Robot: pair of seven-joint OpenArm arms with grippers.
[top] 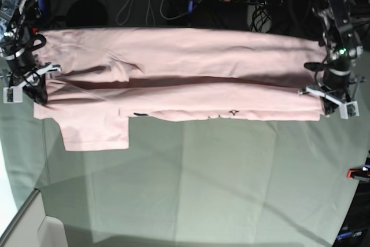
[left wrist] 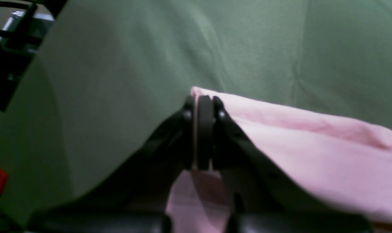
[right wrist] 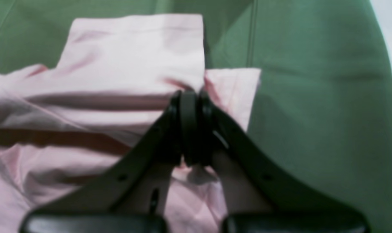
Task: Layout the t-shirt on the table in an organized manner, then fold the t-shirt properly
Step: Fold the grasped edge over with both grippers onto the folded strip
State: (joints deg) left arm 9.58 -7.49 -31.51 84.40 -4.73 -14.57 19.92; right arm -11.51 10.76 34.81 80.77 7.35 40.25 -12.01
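Pink t-shirt [top: 173, 79] lies stretched across the counter's [top: 231, 172] far side, one lengthwise fold started. Our left claw [left wrist: 203, 129] and right claw [right wrist: 189, 126] each pinch an end; further folds remain, we judge.

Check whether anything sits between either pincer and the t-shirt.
Nothing visible does. The left pincer is shut on the t-shirt's edge, and the right pincer is shut on the cloth at the sleeve end. Only bare table lies nearby.
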